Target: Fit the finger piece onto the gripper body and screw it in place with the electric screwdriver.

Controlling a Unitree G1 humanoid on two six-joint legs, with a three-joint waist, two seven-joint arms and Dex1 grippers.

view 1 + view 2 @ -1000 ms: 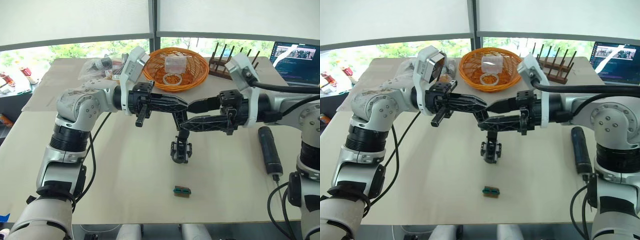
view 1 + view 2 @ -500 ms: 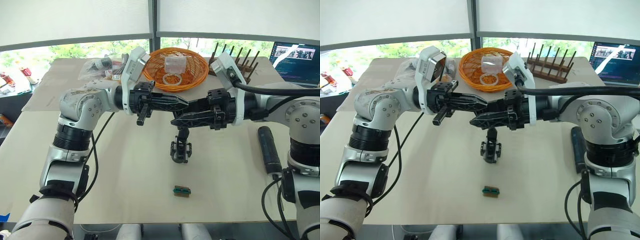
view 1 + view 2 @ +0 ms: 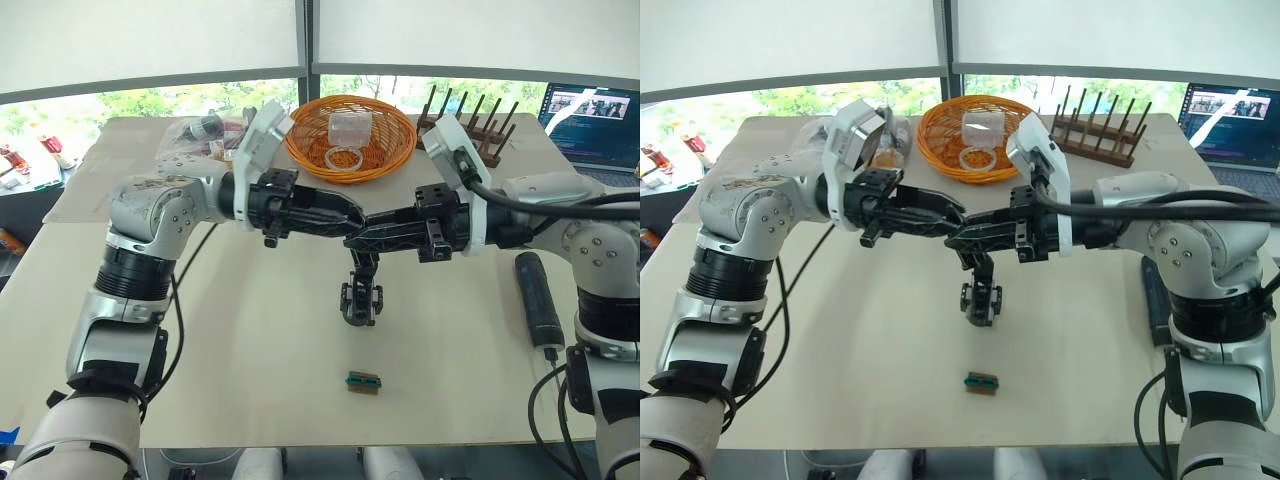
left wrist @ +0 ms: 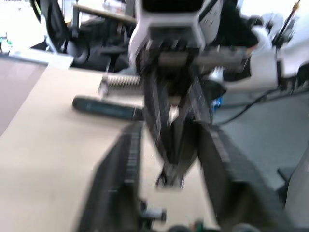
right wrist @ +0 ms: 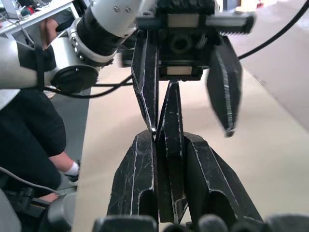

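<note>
Where the arms meet above the worktop (image 3: 250, 330), we count one finger piece (image 5: 170, 145) clamped in the right end effector (image 3: 352, 241), left end effector (image 3: 360, 214) apart, one gripper body (image 3: 361, 297); one electric screwdriver (image 3: 538, 298) lies off to the right.

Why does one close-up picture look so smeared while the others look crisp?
Left wrist view: blurred throughout, the electric screwdriver only a dark smear on the table. Right wrist view: sharp up close, the finger piece crisp. Eye views: evenly daylit, with bright windows behind the orange basket.
</note>
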